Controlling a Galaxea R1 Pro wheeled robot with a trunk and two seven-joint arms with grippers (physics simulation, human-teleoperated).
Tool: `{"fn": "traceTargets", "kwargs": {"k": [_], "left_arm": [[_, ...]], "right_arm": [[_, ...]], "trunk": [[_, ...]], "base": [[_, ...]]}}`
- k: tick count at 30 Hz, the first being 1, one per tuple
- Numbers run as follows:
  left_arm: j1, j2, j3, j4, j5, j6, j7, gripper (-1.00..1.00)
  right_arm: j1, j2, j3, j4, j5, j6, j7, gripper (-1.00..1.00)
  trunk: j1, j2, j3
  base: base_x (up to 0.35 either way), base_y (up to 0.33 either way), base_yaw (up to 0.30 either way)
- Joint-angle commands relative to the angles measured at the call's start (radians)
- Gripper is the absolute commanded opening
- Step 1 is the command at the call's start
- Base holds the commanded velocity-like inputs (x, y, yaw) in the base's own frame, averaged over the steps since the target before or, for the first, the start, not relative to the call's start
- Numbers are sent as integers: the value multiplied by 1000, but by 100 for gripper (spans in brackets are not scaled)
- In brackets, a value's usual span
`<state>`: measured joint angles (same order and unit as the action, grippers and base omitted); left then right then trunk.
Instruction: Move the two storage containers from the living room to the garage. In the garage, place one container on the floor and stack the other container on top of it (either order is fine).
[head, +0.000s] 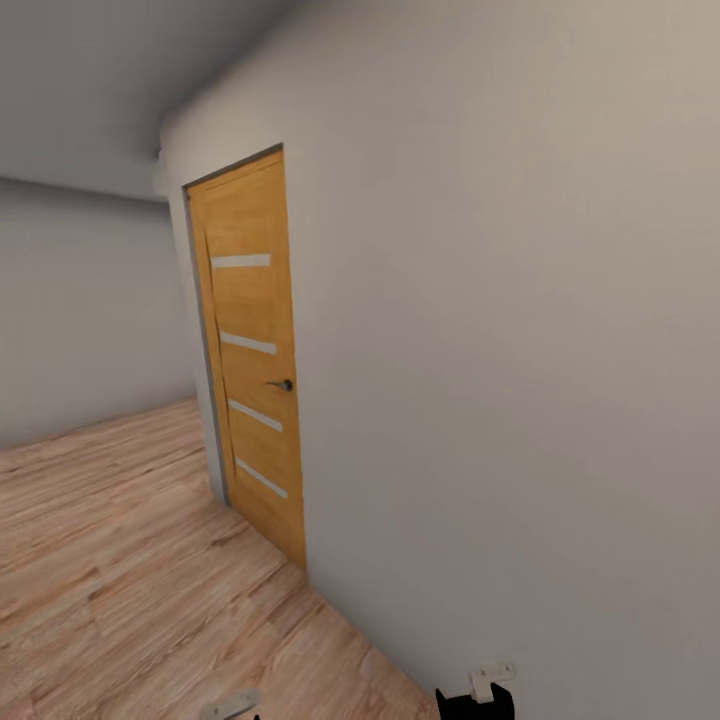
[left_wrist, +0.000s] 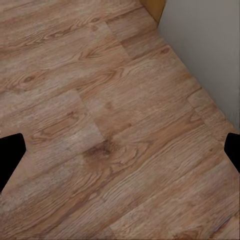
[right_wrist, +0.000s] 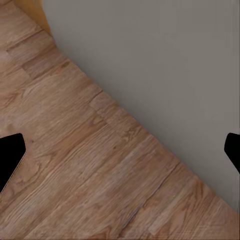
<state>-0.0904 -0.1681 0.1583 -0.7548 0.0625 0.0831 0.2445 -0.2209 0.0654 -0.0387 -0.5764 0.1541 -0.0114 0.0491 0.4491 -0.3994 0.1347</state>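
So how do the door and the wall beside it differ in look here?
The door is orange-brown wood grain; the wall is plain off-white. The door carries four pale horizontal strips and a dark handle; the wall is bare. The door is a narrow upright panel; the wall spreads far wider. Both stand upright on the wood-plank floor.

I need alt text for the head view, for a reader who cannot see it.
A closed wooden door with four pale horizontal strips and a dark handle stands in a plain white wall. Light wood-plank flooring runs along the wall.
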Motion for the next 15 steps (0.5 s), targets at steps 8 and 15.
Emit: {"fn": "traceTargets", "kwargs": {"k": [8,15], "left_arm": [[0,-1,1,-1,6,4,2,100],[0,-1,1,-1,6,4,1,100]], "right_arm": [[0,1,-4,0,9,-1,5,100],[0,1,-4,0,9,-1,5,100]], "trunk": [[1,-1,-1],[1,-1,-1]], "base": [[327,0,297],[327,0,297]]}}
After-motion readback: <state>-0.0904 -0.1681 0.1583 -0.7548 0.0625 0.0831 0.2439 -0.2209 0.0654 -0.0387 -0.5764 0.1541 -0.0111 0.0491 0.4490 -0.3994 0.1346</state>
